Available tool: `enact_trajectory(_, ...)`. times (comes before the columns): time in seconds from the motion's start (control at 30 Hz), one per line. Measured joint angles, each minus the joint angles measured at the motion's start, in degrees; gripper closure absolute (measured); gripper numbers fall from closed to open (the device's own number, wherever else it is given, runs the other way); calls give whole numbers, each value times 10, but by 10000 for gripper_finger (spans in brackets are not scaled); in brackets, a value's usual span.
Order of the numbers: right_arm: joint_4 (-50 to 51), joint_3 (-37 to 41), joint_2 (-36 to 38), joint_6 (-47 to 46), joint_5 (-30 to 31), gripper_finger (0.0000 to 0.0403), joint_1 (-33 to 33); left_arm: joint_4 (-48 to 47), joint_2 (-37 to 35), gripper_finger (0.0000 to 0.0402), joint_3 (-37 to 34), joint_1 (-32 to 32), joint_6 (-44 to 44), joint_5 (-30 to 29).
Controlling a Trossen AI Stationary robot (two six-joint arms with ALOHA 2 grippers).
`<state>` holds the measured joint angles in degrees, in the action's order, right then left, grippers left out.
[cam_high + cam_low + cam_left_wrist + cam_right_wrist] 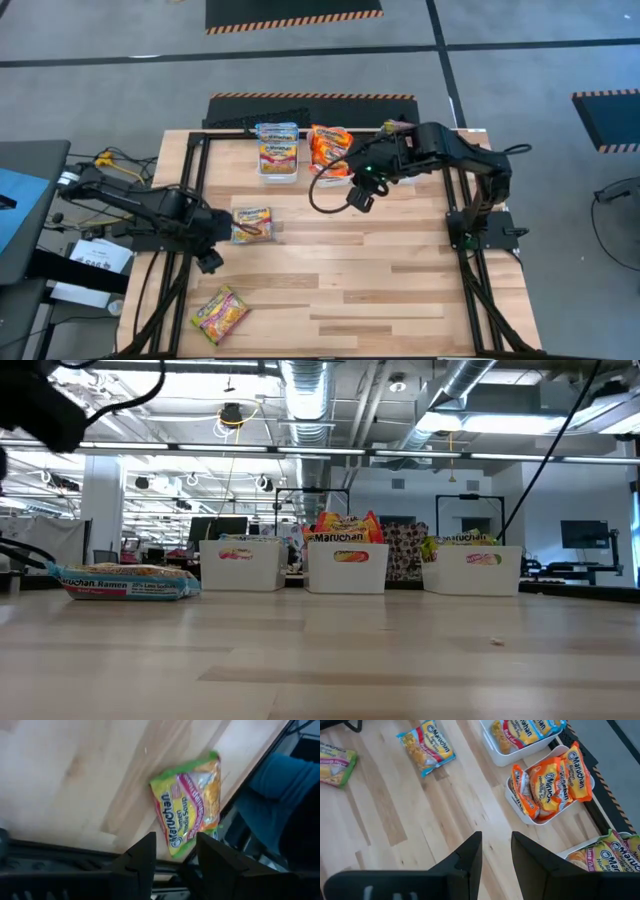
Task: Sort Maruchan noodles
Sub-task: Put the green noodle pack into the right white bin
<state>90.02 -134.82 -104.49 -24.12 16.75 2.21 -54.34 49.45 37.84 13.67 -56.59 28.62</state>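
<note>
Two Maruchan noodle packets lie flat on the wooden table. A blue-accented one (252, 225) (125, 582) (426, 747) is at mid-left. A green-pink one (220, 313) (192, 815) (335, 765) is near the front left corner. My left gripper (210, 262) (175, 857) hovers open between the two, its fingers pointing down at the green-pink packet without touching it. My right gripper (360, 195) (495, 855) is open and empty, raised above the table in front of the bins.
Three white bins stand along the far edge: one with blue packets (278, 150) (520, 735), one with orange packets (330, 148) (547, 782), one with green packets (605, 852) (470, 568) partly under the right arm. Bare wood (380, 270) spans the middle and right.
</note>
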Motion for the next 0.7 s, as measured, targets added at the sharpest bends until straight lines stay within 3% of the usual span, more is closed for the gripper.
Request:
enact_trajectory(0.27,0,14,0,0,0,275,16,68,10,241,-47,80,-140,16)
enact_trajectory(0.57,0,14,-7,2,-1,275,31,216,13,239,-90,161,-255,-54)
enact_trajectory(0.7,0,14,-8,1,-3,275,31,229,17,239,-92,189,-294,-101)
